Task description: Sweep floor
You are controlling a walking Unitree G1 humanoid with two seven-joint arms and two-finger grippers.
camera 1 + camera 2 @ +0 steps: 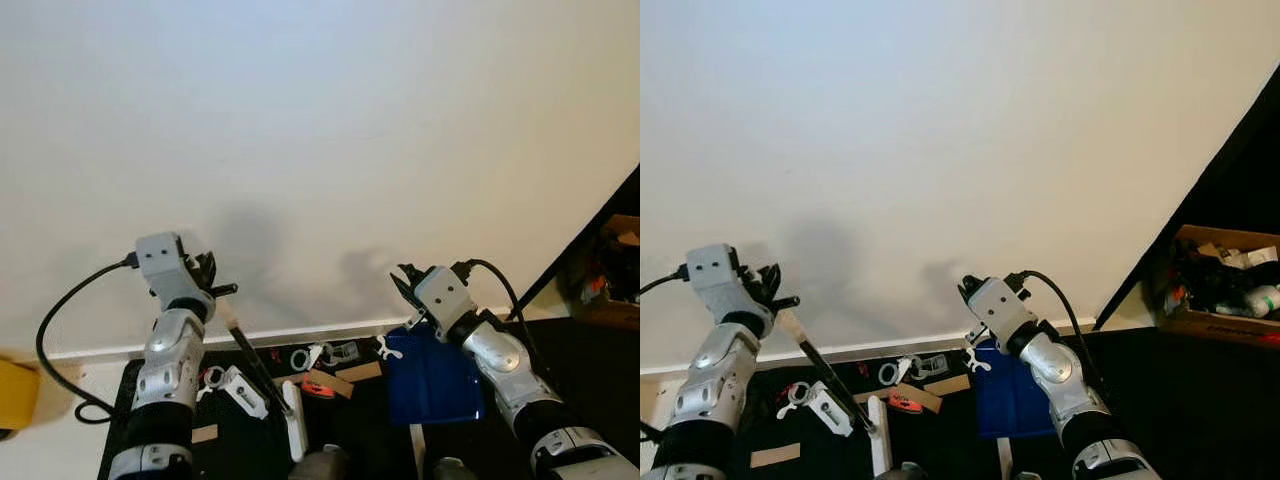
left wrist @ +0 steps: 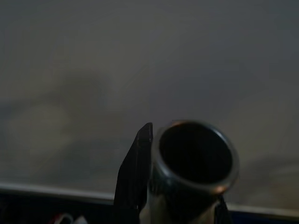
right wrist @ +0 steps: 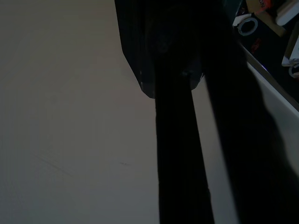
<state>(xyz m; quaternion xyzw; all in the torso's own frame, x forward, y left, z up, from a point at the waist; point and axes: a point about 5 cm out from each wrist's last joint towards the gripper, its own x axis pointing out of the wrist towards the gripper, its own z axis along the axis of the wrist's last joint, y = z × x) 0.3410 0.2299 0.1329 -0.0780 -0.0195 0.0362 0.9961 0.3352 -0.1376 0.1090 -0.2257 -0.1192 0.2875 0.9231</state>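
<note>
While both arms are raised before the white wall point(image 1: 320, 130), the left claw point(image 1: 205, 272) is clenched around a slim black broom handle point(image 1: 255, 368) with a hollow metal end, slanting to the dark floor point(image 1: 350, 420); the right claw point(image 1: 408, 285) is above a blue dustpan point(image 1: 432, 378) near the baseboard point(image 1: 300, 333)

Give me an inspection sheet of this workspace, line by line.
Surface: dark floor meeting a white wall at a pale baseboard.
Job's things: broom handle in the left gripper; blue dustpan below the right gripper.
Clutter: tape roll, cardboard scraps, white plastic parts by the baseboard.
Grippers: left shut on the handle; right raised above the dustpan.
Cables: black cable looping from the left wrist.
Surroundings: cardboard box of items at right.
</note>
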